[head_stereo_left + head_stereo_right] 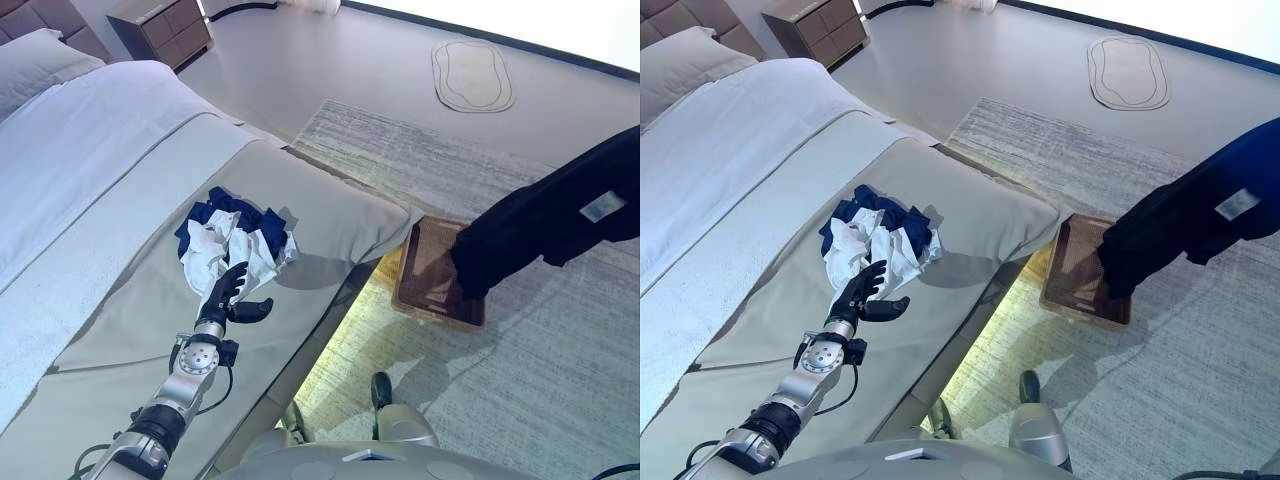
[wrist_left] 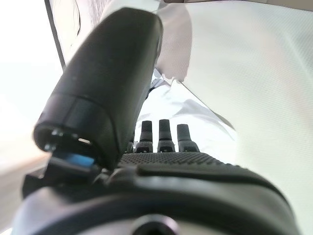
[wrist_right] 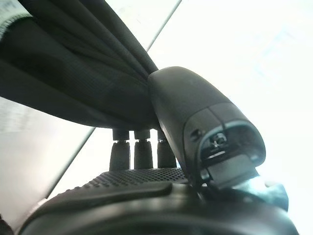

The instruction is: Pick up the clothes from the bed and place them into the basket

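A crumpled pile of white and navy clothes (image 1: 233,238) lies on the bed (image 1: 120,200) near its foot edge. My left hand (image 1: 228,293) rests open at the pile's near side; its straight fingers (image 2: 166,134) reach onto the white cloth (image 2: 190,110) and the thumb sticks out sideways. A dark navy garment (image 1: 550,220) hangs in the air at the right, its lower end dangling over the brown basket (image 1: 425,285) on the floor beside the bed. In the right wrist view my right hand (image 3: 195,122) pinches that dark cloth (image 3: 73,73) between thumb and fingers.
A pillow (image 1: 35,65) lies at the head of the bed and a brown nightstand (image 1: 160,28) stands beyond it. The basket sits on a grey carpet (image 1: 520,370). A small oval mat (image 1: 472,75) lies on the far floor.
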Motion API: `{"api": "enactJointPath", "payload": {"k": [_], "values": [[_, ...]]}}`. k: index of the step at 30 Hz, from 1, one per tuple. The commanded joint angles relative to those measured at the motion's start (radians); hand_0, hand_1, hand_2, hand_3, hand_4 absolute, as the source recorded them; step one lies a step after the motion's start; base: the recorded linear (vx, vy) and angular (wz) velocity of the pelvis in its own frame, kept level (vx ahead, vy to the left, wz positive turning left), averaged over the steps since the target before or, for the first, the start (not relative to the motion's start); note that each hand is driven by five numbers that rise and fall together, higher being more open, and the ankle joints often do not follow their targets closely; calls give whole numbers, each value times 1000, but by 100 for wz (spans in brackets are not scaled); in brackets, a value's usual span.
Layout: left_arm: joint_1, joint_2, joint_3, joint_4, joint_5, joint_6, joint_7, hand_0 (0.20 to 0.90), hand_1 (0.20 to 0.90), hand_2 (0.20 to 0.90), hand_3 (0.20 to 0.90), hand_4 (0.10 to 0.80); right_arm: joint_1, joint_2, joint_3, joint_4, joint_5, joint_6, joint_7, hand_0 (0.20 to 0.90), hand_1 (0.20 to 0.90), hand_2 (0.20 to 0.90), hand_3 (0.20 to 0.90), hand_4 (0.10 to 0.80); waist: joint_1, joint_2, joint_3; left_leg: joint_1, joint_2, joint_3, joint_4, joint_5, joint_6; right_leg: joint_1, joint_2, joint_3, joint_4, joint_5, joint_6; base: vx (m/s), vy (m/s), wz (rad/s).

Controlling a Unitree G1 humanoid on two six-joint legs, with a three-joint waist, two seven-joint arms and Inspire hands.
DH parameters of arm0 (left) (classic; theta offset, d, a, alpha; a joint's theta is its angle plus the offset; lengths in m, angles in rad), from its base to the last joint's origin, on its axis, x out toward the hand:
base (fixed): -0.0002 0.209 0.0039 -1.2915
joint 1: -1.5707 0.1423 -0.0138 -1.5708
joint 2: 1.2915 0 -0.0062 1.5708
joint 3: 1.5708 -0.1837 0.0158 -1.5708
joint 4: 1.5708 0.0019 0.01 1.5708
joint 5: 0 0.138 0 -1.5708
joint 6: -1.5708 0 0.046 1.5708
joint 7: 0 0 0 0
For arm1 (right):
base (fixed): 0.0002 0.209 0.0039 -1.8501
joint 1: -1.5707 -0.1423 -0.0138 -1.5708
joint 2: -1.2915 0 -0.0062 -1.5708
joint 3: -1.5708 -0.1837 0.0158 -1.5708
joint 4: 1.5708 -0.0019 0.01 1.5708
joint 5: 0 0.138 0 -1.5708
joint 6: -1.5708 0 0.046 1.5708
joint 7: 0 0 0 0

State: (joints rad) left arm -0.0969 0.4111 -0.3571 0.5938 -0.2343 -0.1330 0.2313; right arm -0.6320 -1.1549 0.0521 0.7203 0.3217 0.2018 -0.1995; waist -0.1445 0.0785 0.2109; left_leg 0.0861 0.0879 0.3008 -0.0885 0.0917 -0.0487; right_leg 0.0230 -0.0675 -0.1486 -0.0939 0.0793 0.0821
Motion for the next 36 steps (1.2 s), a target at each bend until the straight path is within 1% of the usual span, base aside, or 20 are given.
{"api": "enactJointPath", "payload": {"k": [1,7,9,15,19,26,34,36], "values": [[-70,43,-23,-78,28,-82,34,900,900,900,900,800,-28,-3,-42,-56,-79,-85,2,300,300,300,200,100,12,-54,-78,2,-18,-16,48,-112,-45,22,29,-7,16,-67,-20,-38,13,-6],[-91,31,-24,-78,45,-69,23,900,900,900,900,800,26,95,-1,-23,-109,-90,75,300,300,300,200,100,20,-44,-69,1,-21,-18,50,-115,-39,21,24,-11,15,-65,-21,-5,1,-1],[-98,26,-28,-84,49,-60,20,900,900,900,900,800,39,148,22,-6,-115,-97,71,300,300,300,200,100,25,-41,-66,1,-22,-18,51,-116,-37,19,21,-15,14,-62,-21,0,0,0],[-110,14,-42,-95,61,-46,17,900,900,900,900,800,34,228,57,19,-107,-104,65,300,300,300,200,100,37,-32,-58,3,-25,-21,47,-117,-33,20,17,-21,11,-59,-21,0,0,0],[-116,13,-47,-98,55,-42,22,900,900,900,900,800,1,256,91,17,-113,-114,66,300,300,300,200,100,48,-30,-55,2,-27,-22,44,-117,-31,19,15,-28,9,-59,-22,3,1,1],[-108,11,-42,-80,54,-57,17,900,900,900,900,800,-20,285,117,18,-114,-97,58,300,300,300,200,100,63,-33,-59,-4,-29,-30,44,-116,-31,19,14,-34,9,-63,-23,18,-8,7],[-101,14,-45,-84,60,-63,13,900,900,900,900,800,-9,315,123,87,-142,-91,89,300,300,300,200,100,81,-32,-55,-3,-29,-38,37,-111,-28,24,13,-47,8,-64,-25,3,-10,2],[-109,13,-46,-82,62,-65,12,900,900,900,900,800,-13,321,138,122,-187,-85,109,300,300,300,200,100,87,-31,-52,-7,-30,-42,35,-108,-29,22,11,-50,8,-63,-24,-17,-11,6]]}}
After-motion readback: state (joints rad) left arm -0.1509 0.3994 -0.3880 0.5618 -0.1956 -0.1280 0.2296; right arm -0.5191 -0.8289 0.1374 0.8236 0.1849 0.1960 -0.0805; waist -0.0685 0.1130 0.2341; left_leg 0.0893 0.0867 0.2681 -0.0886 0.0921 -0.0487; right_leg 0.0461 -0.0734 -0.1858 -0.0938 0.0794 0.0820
